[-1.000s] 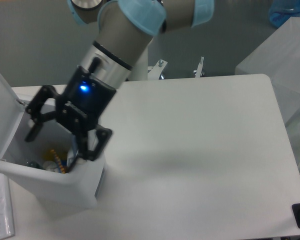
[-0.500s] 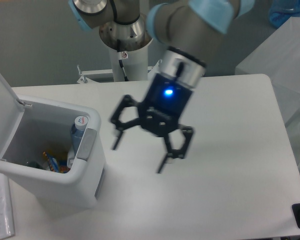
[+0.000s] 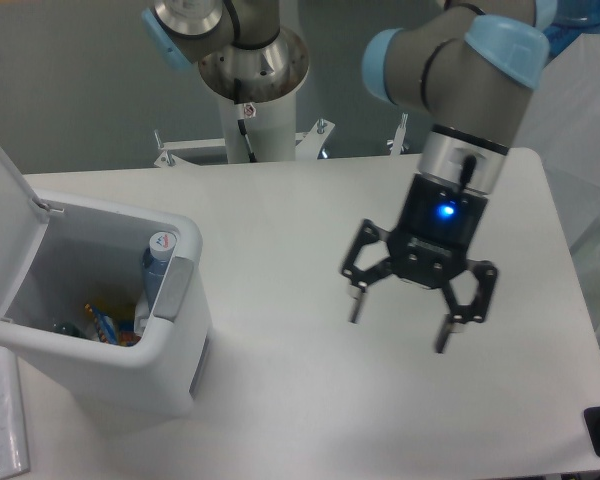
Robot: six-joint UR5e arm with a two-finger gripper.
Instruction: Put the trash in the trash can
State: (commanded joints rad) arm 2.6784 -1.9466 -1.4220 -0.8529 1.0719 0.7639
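Observation:
The white trash can [image 3: 170, 375] stands at the table's left with its lid flipped up. Inside it, a clear plastic bottle [image 3: 156, 275] with a white cap leans against the right wall, above some colourful scraps at the bottom. The second piece of trash, the wrapper, I cannot pick out. My gripper [image 3: 398, 330] hangs open and empty above the bare table, well to the right of the can, fingers pointing down.
The arm's base column [image 3: 250, 90] rises at the table's back edge. A clear plastic sheet [image 3: 0, 420] lies at the lower left beside the can. A translucent box [image 3: 580, 100] stands off the right side.
The open gripper has swung from over the trash can to the right, across the table's middle. The bottle now shows resting inside the can.

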